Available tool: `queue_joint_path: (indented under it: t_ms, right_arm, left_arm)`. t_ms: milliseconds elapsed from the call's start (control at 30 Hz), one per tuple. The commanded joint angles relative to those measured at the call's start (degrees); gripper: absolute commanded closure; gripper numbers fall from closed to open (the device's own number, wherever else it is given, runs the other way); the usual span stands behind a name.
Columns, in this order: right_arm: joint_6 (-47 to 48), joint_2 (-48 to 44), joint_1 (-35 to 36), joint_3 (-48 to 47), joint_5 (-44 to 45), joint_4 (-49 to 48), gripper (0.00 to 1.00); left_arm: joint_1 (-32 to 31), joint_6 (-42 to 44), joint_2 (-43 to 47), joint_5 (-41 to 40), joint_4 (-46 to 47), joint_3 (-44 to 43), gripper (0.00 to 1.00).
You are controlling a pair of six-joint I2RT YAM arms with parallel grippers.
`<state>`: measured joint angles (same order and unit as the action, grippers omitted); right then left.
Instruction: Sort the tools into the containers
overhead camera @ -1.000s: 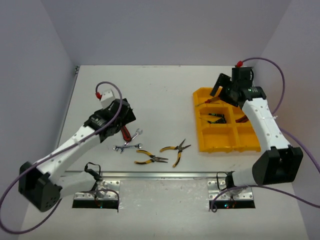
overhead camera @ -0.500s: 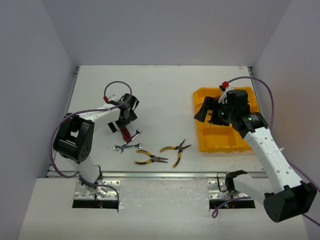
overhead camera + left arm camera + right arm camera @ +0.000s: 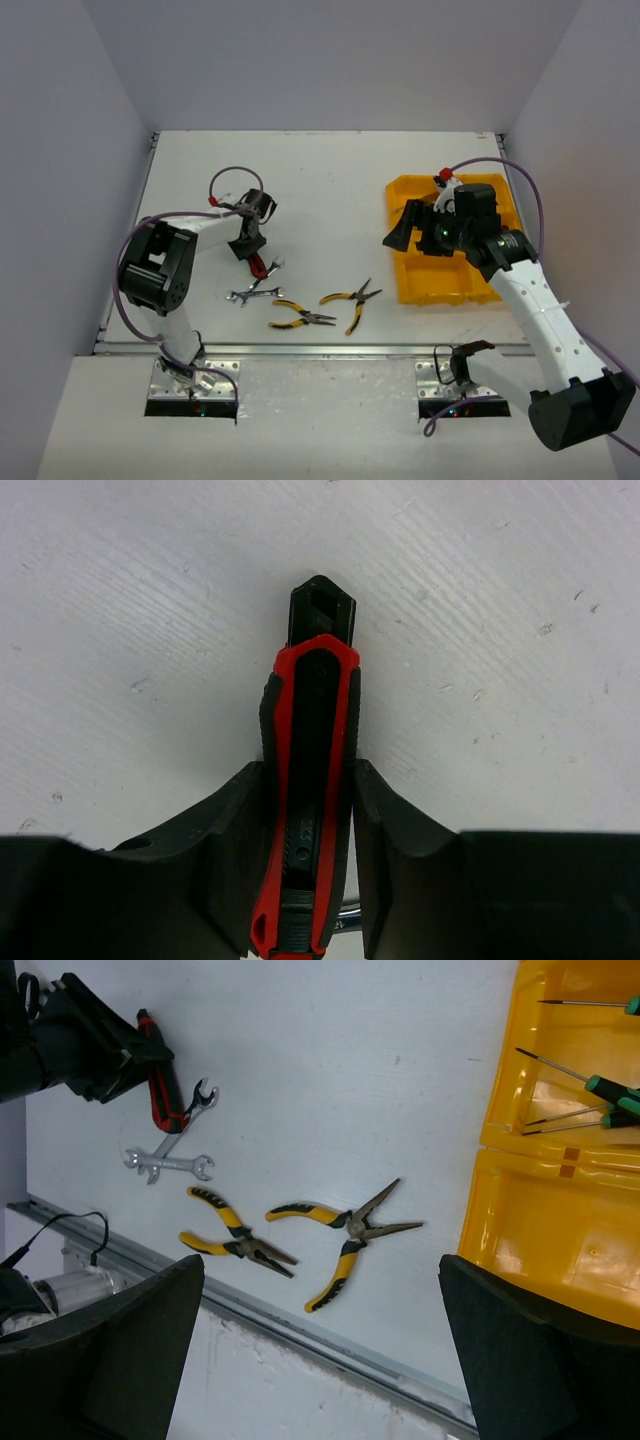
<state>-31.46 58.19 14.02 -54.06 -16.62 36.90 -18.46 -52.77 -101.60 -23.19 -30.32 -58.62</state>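
Observation:
My left gripper (image 3: pixel 305 865) is shut on the red-handled utility knife, which lies flat on the table; a finger presses each side of the handle. From above, the gripper (image 3: pixel 248 246) sits over the knife (image 3: pixel 259 267). Two silver wrenches (image 3: pixel 254 292) lie crossed just below. Two yellow-handled pliers (image 3: pixel 298 318) (image 3: pixel 352 299) lie near the front edge. My right gripper (image 3: pixel 402 232) hovers open and empty at the left edge of the yellow tray (image 3: pixel 436 286). Its wrist view shows the pliers (image 3: pixel 345 1228), the wrenches (image 3: pixel 170 1163) and the tray (image 3: pixel 545 1235).
Green-handled screwdrivers (image 3: pixel 600 1092) lie in a tray compartment. A metal rail (image 3: pixel 320 349) runs along the table's front edge. Grey walls close in both sides and the back.
The left jaws have closed onto the red-handled utility knife. The right gripper has moved a little left, off the tray's middle toward its left edge, jaws still wide.

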Motion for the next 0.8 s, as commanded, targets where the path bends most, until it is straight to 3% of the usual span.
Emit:
queue_joint_path:
  t_ms: [0,67,233,300,600,767]
  right_arm:
    - [-0.35,-0.38,0.33,0.61,-6.09,-4.08,0.01]
    - [-0.68,-0.44,0.39,1.26,-8.81,-5.44,0.01]
    - [-3.32,0.17,0.71,5.05,-23.30,-14.42,0.01]
    - [-5.16,0.97,3.13,6.78,-25.43,-19.86,0.01]
    - [-11.56,8.46,14.67,6.44,-15.96,-32.09,0.03]
    - [-13.14,13.73,17.52,3.58,-11.23,-31.37,0.24]
  left_arm:
    - [0.88,1.07,0.83,3.24,3.30,1.33,0.93]
    - [0.88,1.59,3.16,4.87,3.82,1.46,1.00]
    - [0.34,3.76,13.35,8.91,5.99,1.59,1.00]
    - [-1.30,5.39,20.14,14.76,9.80,1.56,1.00]
    - [-17.33,0.35,26.44,19.69,16.00,-2.65,1.00]
    - [-21.25,-1.18,27.42,22.73,19.32,-2.12,1.00]
